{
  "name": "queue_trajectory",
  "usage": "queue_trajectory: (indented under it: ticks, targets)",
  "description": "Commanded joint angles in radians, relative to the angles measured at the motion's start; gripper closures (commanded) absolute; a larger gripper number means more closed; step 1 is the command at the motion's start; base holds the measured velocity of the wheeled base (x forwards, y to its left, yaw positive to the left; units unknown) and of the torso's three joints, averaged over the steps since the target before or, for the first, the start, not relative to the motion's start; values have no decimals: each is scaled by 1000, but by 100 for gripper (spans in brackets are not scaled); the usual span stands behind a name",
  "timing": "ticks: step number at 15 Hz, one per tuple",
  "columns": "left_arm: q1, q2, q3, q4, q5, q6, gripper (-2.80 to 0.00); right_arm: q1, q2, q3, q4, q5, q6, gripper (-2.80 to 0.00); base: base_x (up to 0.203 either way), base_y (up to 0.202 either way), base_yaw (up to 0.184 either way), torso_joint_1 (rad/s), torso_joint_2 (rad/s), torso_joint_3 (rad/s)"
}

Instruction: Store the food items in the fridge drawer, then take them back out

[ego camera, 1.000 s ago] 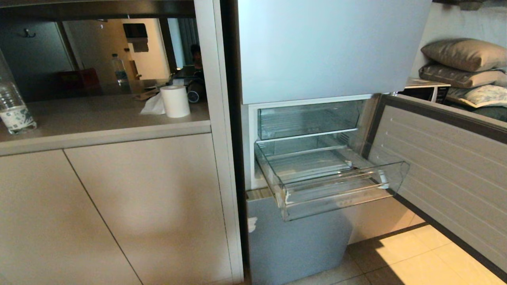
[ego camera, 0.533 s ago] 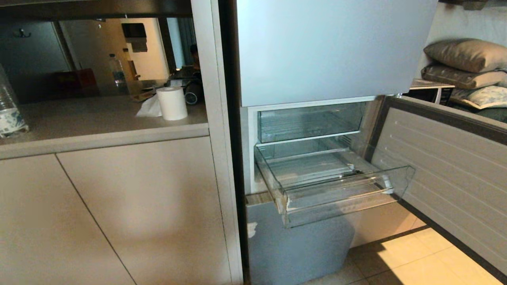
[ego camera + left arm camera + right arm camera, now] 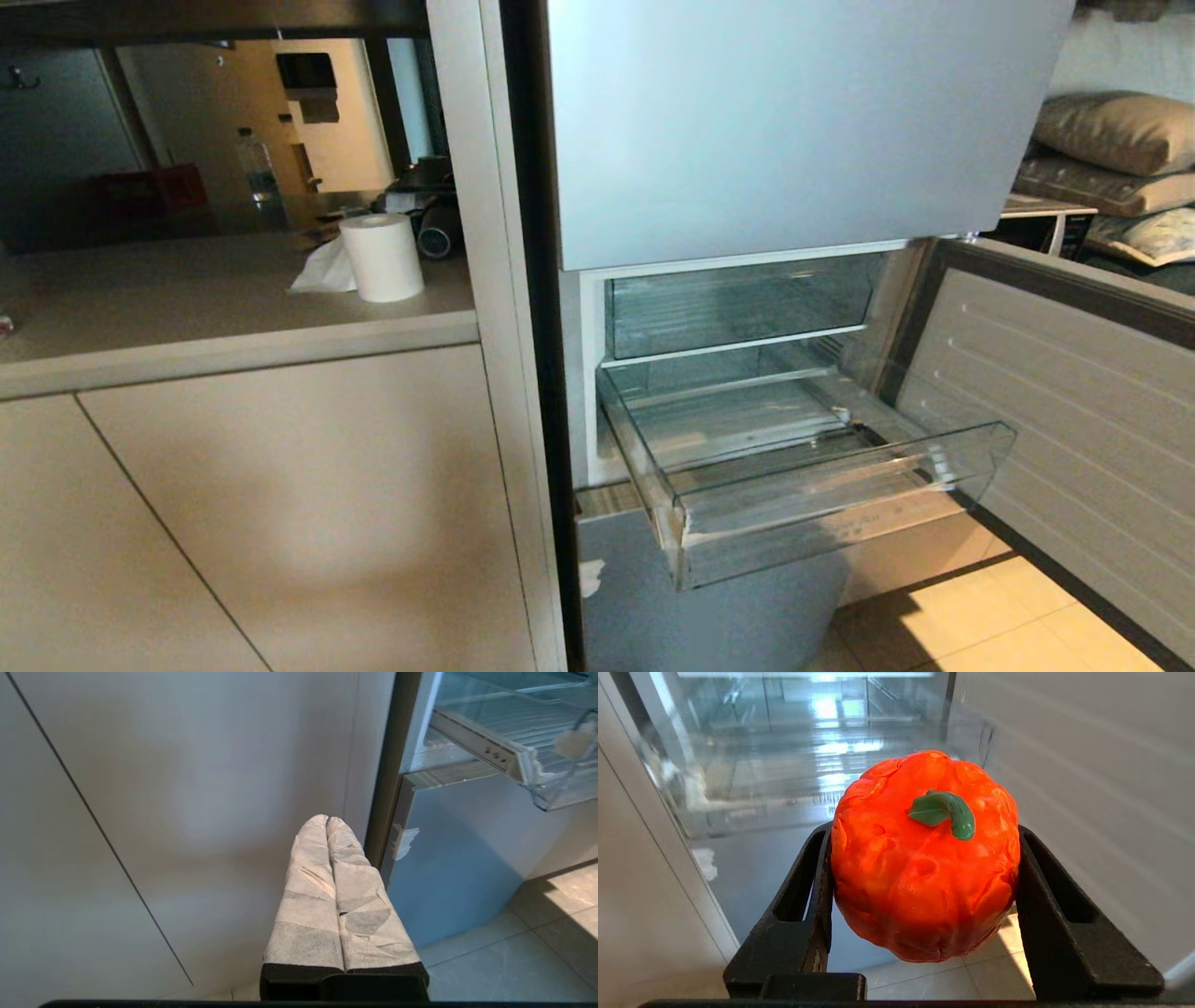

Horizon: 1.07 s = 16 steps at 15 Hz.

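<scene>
Standing pulled out and bare, the drawer (image 3: 822, 485) shows storing is not yet begun. One round red item (image 3: 924, 858) is clamped in the right gripper (image 3: 924, 896), near the drawer front. Left gripper (image 3: 327, 823) is closed, empty, parked by the cabinet (image 3: 187, 788). Second item unseen.

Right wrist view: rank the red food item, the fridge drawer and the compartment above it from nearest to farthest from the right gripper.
1. Red food item, clamped between the right gripper's fingers, green stem showing.
2. Fridge drawer, pulled out ahead of the gripper, its clear front wall facing it.
3. Upper compartment, farther back, above the drawer inside the fridge.
</scene>
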Motion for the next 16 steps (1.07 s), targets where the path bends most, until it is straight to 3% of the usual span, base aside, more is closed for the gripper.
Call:
queue_trajectory:
  ticks: [1, 6, 9, 12, 16]
  targets:
    - [0, 2, 0, 0, 1, -1, 0, 1, 181, -128, 28, 12, 6, 0, 0, 0, 0, 0, 0, 0]
    - [0, 0, 0, 0, 1, -1, 0, 6, 911, -479, 62, 159, 47, 0, 0, 0, 0, 0, 0, 0]
    - [0, 0, 0, 0, 1, -1, 0, 30, 1305, -659, 16, 234, 69, 0, 0, 0, 0, 0, 0, 0]
    - [0, 2, 0, 0, 1, -1, 0, 67, 1625, -779, -159, 258, 84, 0, 0, 0, 0, 0, 0, 0]
    - [0, 0, 0, -1, 1, -1, 0, 151, 1846, -866, -437, 238, 149, 0, 0, 0, 0, 0, 0, 0]
